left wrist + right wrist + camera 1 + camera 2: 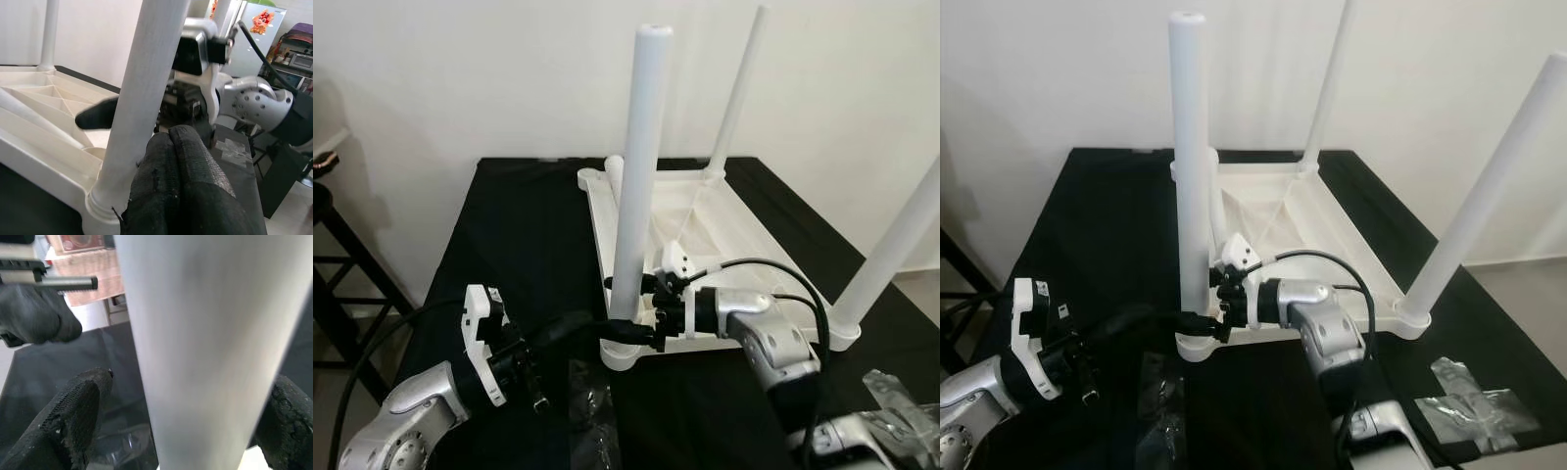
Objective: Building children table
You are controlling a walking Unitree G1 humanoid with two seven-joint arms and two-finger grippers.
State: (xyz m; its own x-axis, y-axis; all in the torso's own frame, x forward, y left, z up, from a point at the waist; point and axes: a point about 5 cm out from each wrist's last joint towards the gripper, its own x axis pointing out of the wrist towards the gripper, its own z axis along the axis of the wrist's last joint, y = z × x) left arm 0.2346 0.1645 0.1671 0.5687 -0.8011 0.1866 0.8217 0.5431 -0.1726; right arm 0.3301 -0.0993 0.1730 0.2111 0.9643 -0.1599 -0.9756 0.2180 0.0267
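Note:
The white plastic children's table (729,230) lies upside down on a black-covered tabletop (519,235), legs pointing up. My right gripper (625,331) is open and straddles the near-left leg (636,176) just above its socket. In the right wrist view that leg (205,333) stands between the two fingers; one finger (73,421) keeps a small gap and the other touches it. My left gripper (590,321) is shut with nothing in it, its tip close beside the same leg's base (105,200).
Two more legs (739,88) (896,245) rise at the far and right corners. Clear plastic bags (1160,411) lie on the near black surface, and a crumpled silver wrap (1474,401) at the right. A dark stool (333,245) stands at the left, beside the white wall.

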